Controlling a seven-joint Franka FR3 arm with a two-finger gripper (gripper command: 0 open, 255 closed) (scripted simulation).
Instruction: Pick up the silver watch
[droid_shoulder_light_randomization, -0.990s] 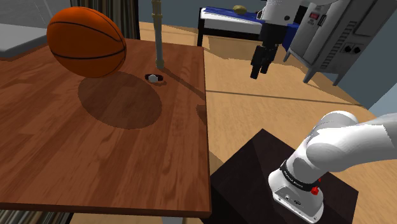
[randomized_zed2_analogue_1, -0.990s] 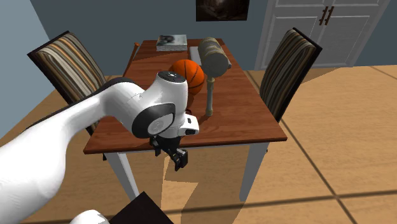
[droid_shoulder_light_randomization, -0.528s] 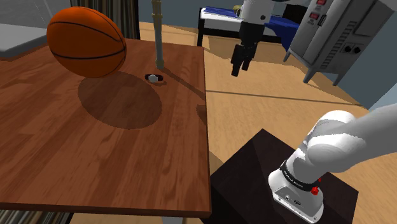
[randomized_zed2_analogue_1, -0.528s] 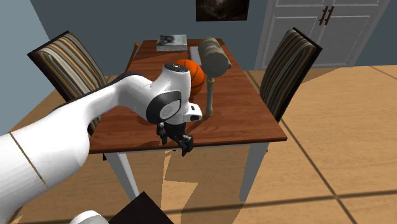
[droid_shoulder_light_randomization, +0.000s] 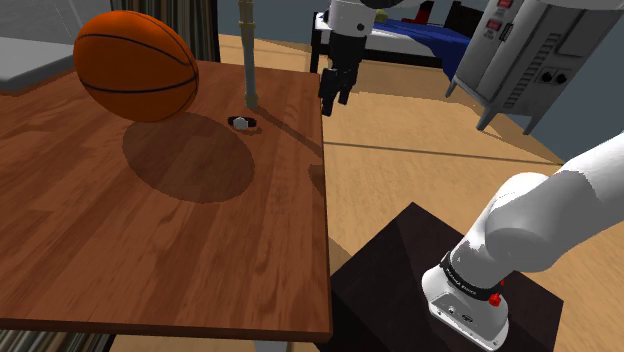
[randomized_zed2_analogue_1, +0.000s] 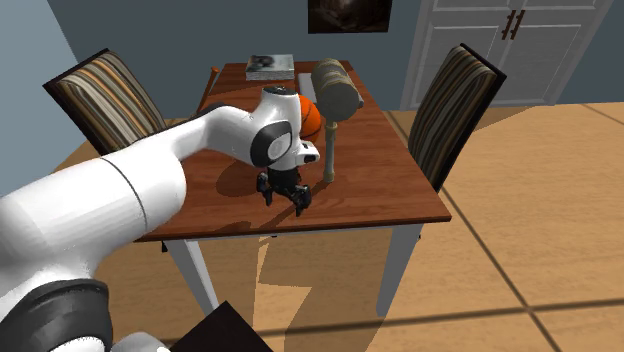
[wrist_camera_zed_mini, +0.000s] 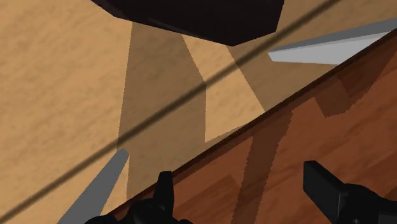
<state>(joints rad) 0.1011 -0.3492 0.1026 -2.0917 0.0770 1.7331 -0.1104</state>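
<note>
Shoulder view, watch (droid_shoulder_light_randomization: 244, 122) left of gripper (droid_shoulder_light_randomization: 334, 103), apart

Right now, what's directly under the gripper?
Under the gripper: the wooden table edge and the floor beside it. The silver watch lies further in, not beneath. The table hides what is below it.

A wooden table (randomized_zed2_analogue_1: 390, 195) stands mid-frame in the second exterior view, with a striped chair (randomized_zed2_analogue_1: 95, 95) at its left and another (randomized_zed2_analogue_1: 455, 95) at its right. Behind are a blue-grey wall (randomized_zed2_analogue_1: 180, 30), a dark framed picture (randomized_zed2_analogue_1: 348, 14) and, upper right, white double doors (randomized_zed2_analogue_1: 500, 45). The floor (randomized_zed2_analogue_1: 540, 230) is light wood.
</note>
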